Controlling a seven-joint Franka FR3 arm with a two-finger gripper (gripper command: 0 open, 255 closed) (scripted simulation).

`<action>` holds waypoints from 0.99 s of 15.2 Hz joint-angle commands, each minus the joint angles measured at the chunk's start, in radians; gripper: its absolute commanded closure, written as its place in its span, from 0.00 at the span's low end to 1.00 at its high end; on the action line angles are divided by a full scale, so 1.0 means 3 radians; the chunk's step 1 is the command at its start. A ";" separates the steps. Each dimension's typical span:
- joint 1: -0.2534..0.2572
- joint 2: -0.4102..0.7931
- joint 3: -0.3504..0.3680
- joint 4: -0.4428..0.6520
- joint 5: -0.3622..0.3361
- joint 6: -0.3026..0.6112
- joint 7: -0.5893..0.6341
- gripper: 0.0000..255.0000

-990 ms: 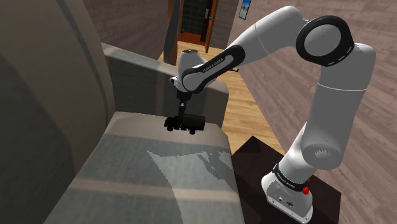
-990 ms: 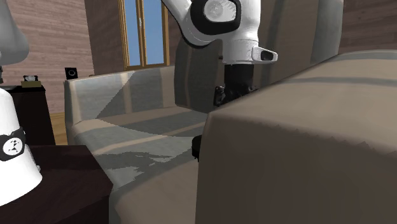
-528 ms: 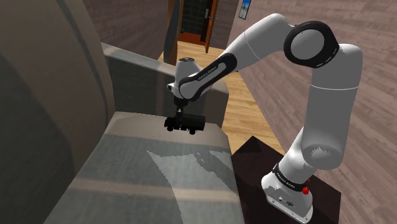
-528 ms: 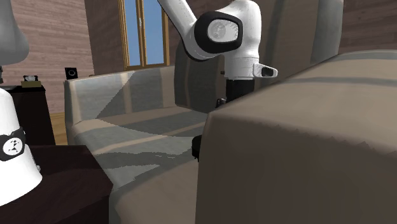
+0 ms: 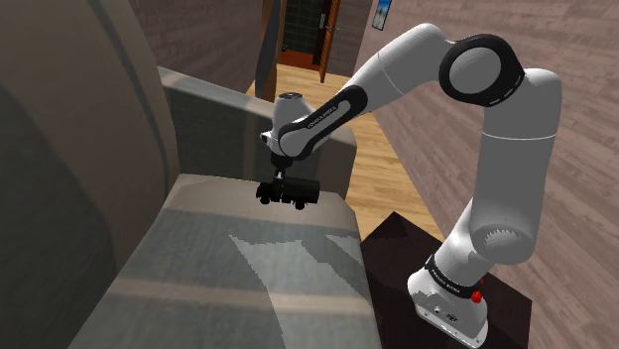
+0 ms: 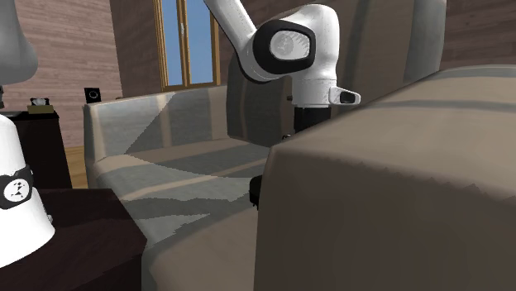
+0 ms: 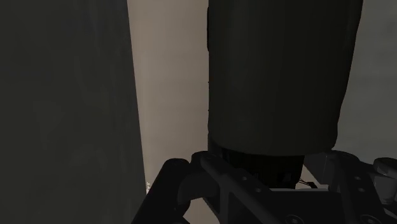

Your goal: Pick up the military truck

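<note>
Shoulder view put the gripper [image 5: 281,177] right down on the military truck [image 5: 290,191], which sat on the sofa seat [image 5: 213,228] just beside the far armrest [image 5: 213,129]. We judged the grasp itself in hand; next called for a firm close, then a straight lift. We could not tell how far the gripper was open. The truck looked black and boxy.

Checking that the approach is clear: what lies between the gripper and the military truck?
Nothing. In the shoulder view the gripper is right at the top of the black truck on the sofa seat, with no other thing between.
</note>
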 commanded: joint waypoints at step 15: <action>-0.0017 -0.0353 0.0021 0.0052 0.0047 -0.0409 -0.0033 1.00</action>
